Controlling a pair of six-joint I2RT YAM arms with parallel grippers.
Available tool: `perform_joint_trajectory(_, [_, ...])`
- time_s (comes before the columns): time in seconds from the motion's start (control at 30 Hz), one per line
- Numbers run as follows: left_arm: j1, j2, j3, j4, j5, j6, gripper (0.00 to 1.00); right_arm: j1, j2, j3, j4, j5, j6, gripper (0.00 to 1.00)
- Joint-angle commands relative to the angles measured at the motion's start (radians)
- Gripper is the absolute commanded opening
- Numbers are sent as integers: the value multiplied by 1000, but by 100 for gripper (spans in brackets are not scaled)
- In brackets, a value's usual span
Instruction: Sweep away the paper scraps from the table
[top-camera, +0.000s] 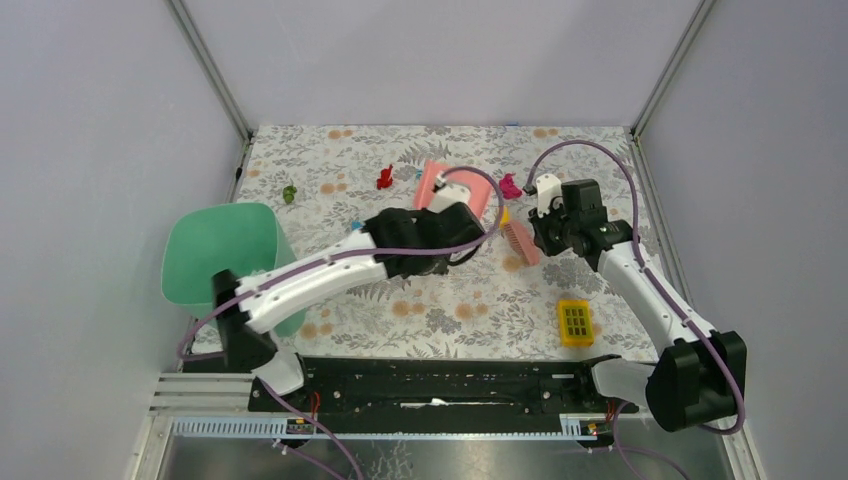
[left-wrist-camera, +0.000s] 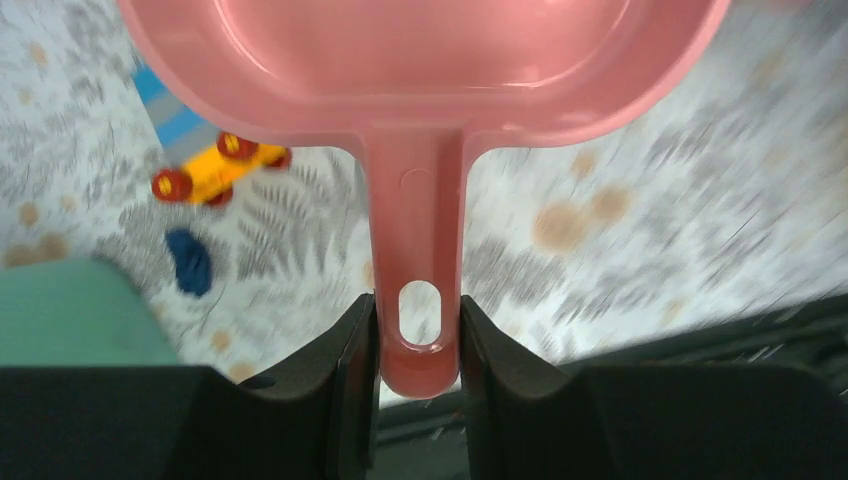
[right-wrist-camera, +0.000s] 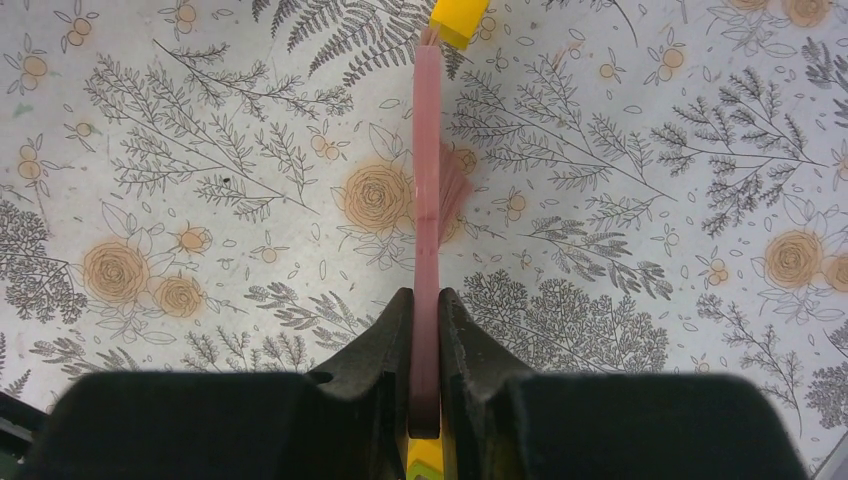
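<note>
Left gripper (left-wrist-camera: 418, 312) pinches dustpan (left-wrist-camera: 420, 60) (right gripper (right-wrist-camera: 425, 302): brush (right-wrist-camera: 427, 150))

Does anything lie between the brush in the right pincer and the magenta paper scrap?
Yes: a small yellow object lies at the tip of the brush, roughly between it and the magenta scrap.

Three paper scraps (top-camera: 384, 178) (plainly visible), one dustpan (top-camera: 432, 185), one brush (top-camera: 520, 243), one bin (top-camera: 215, 250)
</note>
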Motion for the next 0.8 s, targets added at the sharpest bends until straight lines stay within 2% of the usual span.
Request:
perform_joint_trajectory(0.0, [3,88,-20,-305,226,137,0,-1,-51,-11,-58,18,22,0])
perform_joint_trajectory(0.13, [4,104,-191,-208,378,158,0,-3,-65,-27,-41,30,28,0])
perform_joint_trajectory(0.3, [17,90,-343,10,424,168,0,-7,-73,-43,-17,44,19,0])
perform_joint_trajectory(0.4, [23,98,-414,134,465,179,9,-8,-107,-46,-13,5,17,0])
perform_joint_trajectory(0.5, [23,88,-496,249,461,161,26,-15,-159,-65,7,-14,17,0])
perform_joint_trajectory(0.63, [19,70,-591,387,439,134,40,-35,-174,-71,15,-22,20,0])
perform_joint_trajectory(0.77, [-46,10,-657,486,325,128,45,-51,-169,-74,15,-32,22,0])
